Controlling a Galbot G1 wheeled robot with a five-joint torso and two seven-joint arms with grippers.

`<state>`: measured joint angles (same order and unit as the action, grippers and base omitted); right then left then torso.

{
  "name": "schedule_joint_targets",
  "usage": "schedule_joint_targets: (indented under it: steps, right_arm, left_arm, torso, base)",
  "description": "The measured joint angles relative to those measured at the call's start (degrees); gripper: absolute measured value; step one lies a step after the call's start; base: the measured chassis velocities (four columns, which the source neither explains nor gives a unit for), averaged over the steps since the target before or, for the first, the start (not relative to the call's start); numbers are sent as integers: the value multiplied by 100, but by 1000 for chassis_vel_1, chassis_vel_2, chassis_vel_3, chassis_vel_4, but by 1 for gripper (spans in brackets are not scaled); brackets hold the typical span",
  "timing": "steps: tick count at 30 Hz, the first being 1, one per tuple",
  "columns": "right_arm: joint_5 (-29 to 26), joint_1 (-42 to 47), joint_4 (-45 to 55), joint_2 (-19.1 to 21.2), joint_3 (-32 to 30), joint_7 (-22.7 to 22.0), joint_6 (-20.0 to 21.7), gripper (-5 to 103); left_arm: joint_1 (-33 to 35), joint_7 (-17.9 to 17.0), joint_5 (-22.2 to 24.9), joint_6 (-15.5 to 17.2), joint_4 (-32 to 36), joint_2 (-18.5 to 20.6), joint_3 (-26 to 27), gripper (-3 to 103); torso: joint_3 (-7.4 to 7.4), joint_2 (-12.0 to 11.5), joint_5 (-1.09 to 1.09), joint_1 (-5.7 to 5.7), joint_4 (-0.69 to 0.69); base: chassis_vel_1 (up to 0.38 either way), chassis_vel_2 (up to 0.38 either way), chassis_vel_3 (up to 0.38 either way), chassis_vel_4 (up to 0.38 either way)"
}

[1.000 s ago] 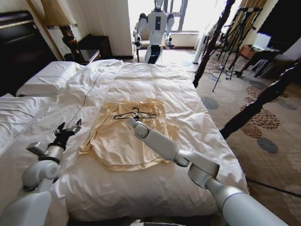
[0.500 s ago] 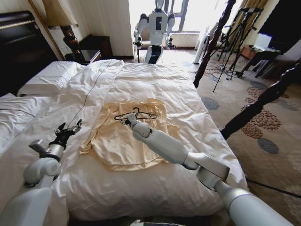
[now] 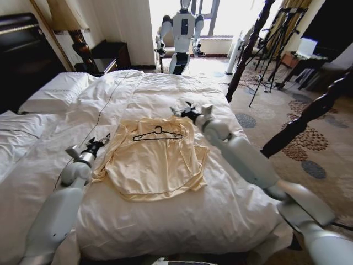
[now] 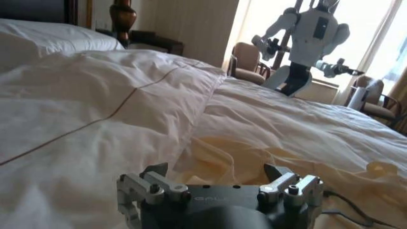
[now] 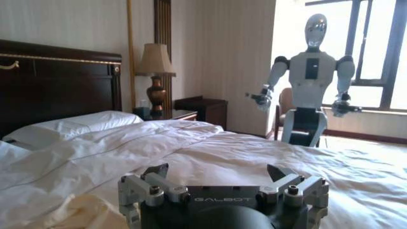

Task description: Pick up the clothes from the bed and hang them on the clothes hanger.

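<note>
The cream-coloured clothes (image 3: 157,163) lie spread flat on the bed's white duvet (image 3: 182,88). The thin black clothes hanger (image 3: 158,134) rests on the garment's upper part, with nothing touching it. My left gripper (image 3: 100,144) is open, low over the duvet just left of the garment's edge. In the left wrist view, folds of the clothes (image 4: 254,152) lie straight ahead of that gripper (image 4: 216,172). My right gripper (image 3: 182,111) is open and empty above the duvet, past the garment's far right corner. In its wrist view the right gripper (image 5: 219,172) faces the far side of the bed.
White pillows (image 3: 55,91) and the dark headboard (image 3: 22,61) are at the left. Dark bed posts (image 3: 249,49) stand on the right side. Another humanoid robot (image 3: 183,30) stands by the window beyond the bed. Black tripods (image 3: 276,41) stand on the patterned carpet at the right.
My right gripper has left the hanger and swung away to beyond the garment's far right corner. My left gripper has moved closer to the garment's left edge. The hanger stays put.
</note>
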<state>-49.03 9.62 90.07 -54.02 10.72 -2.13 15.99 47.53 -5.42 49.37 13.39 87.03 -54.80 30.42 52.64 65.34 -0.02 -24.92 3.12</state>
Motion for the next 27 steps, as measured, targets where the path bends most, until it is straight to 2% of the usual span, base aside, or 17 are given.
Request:
schedule_joint_targets:
  steps: [2,3,4,5,8,12,13,15,18,21,23,24,25,27]
  right_arm:
    - [-40,79,67,152,-100,29,-4,100]
    - [-84,179,151,318,-209,51,-4,100]
    - [-139,319,256,517,-358,88,-4,100]
    - [-139,319,256,517,-358,88,-4,100]
    - [-214,857,591,1093,-816,181,9,100]
    - [-219,1366,791,1433,-1178,247,20,100]
    - [-227,1674,896,1605,-1366,267,2,100]
    - [-230,1798,935,1676,-1444,268,-33,100]
    - [-236,2200,1070,1865,-1676,262,-176,100]
    - [-239,2271,1095,1882,-1721,242,-207,100]
    - [-233,2300,1100,1842,-1743,173,-247,100]
    - [-233,2300,1112,1783,-1741,89,-259,100]
    - [-233,2300,1112,1783,-1741,89,-259,100]
    - [-234,2300,1166,1699,-1702,21,-259,100]
  left_arm:
    - [-211,18,-53,-46,-225,-48,-195,100]
    - [-492,47,-131,-104,-548,-121,-419,100]
    - [-813,83,-208,-170,-927,-207,-653,100]
    - [-813,83,-208,-170,-927,-207,-653,100]
    - [-1592,162,-415,-391,-1886,-479,-1097,100]
    - [-2066,257,-650,-520,-2472,-693,-1279,100]
    - [-2369,326,-856,-634,-2906,-849,-1382,100]
    - [-2484,344,-947,-699,-3091,-912,-1420,100]
    - [-2933,358,-1458,-1081,-3833,-1187,-1475,100]
    - [-2991,346,-1622,-1202,-4001,-1236,-1480,100]
    - [-3060,337,-1900,-1408,-4274,-1272,-1482,103]
    - [-3093,352,-2050,-1550,-4439,-1261,-1481,100]
    - [-3093,352,-2050,-1550,-4439,-1261,-1481,100]
    - [-3111,378,-2188,-1602,-4611,-1174,-1517,93]
  torso:
    - [0,0,0,1,-2]
    - [-1,0,2,2,-5]
    - [0,0,0,2,-3]
    - [0,0,0,2,-3]
    - [0,0,3,0,0]
    - [-1,0,4,0,2]
    - [-1,0,5,2,1]
    - [-1,0,4,2,1]
    - [-1,0,5,0,2]
    - [-1,0,3,0,2]
    - [-1,0,1,1,0]
    - [-1,0,1,2,-2]
    - [-1,0,1,2,-2]
    - [-1,0,-2,1,-5]
  base:
    - [0,0,0,0]
    - [0,0,0,0]
    - [0,0,0,0]
    - [0,0,0,0]
    - [0,0,0,0]
    - [0,0,0,0]
    - [0,0,0,0]
    - [0,0,0,0]
    - [0,0,0,0]
    - [0,0,0,0]
    - [0,0,0,0]
    - [0,0,0,0]
    - [0,0,0,0]
    - [0,0,0,0]
